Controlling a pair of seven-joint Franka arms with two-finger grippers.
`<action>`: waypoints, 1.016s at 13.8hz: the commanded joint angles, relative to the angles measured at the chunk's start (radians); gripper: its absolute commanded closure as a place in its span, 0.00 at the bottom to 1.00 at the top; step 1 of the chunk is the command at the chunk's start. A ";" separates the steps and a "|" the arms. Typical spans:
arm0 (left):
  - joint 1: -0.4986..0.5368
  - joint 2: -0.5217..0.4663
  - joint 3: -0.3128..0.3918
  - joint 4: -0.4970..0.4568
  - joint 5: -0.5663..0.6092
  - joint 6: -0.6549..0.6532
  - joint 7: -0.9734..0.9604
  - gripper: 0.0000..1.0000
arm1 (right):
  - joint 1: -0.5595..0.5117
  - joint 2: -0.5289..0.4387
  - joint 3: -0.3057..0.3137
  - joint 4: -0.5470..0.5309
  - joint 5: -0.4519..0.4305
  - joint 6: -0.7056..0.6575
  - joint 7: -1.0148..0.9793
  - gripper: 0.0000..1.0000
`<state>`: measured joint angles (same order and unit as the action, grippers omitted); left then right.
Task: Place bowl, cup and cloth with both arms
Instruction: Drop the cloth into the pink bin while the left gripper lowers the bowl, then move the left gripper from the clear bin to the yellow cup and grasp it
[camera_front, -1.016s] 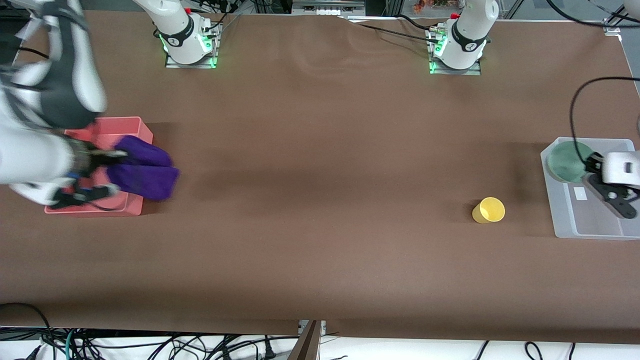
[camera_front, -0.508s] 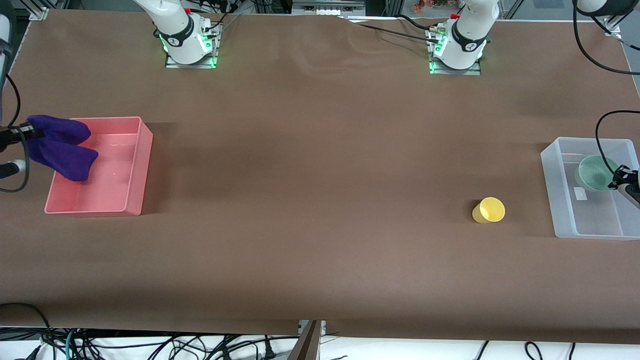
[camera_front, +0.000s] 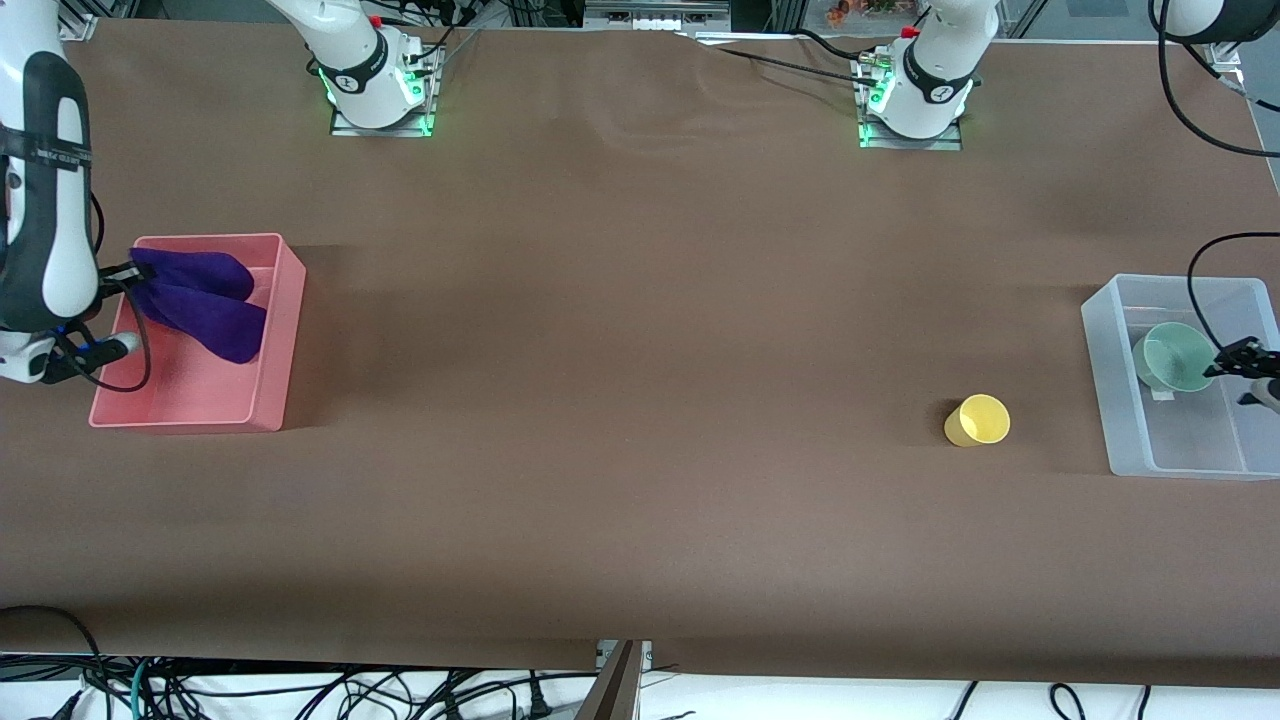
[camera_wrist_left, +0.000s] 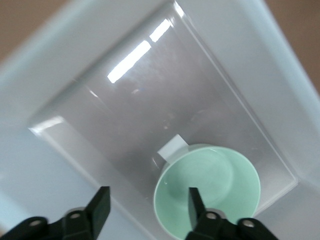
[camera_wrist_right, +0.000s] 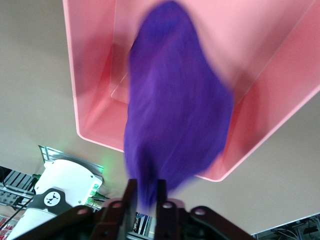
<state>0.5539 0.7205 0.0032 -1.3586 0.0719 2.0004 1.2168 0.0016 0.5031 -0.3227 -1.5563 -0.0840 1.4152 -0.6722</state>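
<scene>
The pale mint-green bowl (camera_front: 1172, 357) lies in the clear plastic bin (camera_front: 1125, 400) at the left arm's end of the table. It also shows in the left wrist view (camera_wrist_left: 215, 185). My left gripper (camera_front: 1248, 372) (camera_wrist_left: 147, 200) hangs open just above it, with one finger over the bowl's rim. My right gripper (camera_front: 125, 278) (camera_wrist_right: 145, 187) is opening on the purple cloth (camera_front: 200, 300) (camera_wrist_right: 175, 110), which dangles over the pink bin (camera_front: 285, 340) (camera_wrist_right: 95, 75). The yellow cup (camera_front: 978, 419) stands on the table beside the clear bin, toward the table's middle.
The brown table runs between the two bins. The arm bases (camera_front: 375, 75) (camera_front: 915, 90) stand along the edge farthest from the front camera. Cables (camera_front: 1195, 290) hang over the clear bin.
My right gripper has swung the cloth back from the table's end to over the pink bin. The bowl has shifted a little inside the clear bin.
</scene>
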 joint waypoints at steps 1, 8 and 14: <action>-0.052 -0.104 -0.002 -0.008 -0.015 -0.111 -0.133 0.00 | -0.003 -0.067 -0.002 0.027 0.059 -0.002 0.005 0.00; -0.264 -0.130 -0.045 -0.023 -0.124 -0.288 -0.857 0.00 | 0.000 -0.207 0.092 0.277 0.141 0.046 0.051 0.00; -0.382 -0.032 -0.045 -0.085 -0.182 -0.145 -1.050 0.44 | -0.017 -0.365 0.125 0.136 0.119 0.206 0.060 0.00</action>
<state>0.1694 0.6652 -0.0521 -1.4074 -0.0870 1.8025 0.1648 -0.0014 0.1978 -0.2271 -1.3353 0.0497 1.5745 -0.6274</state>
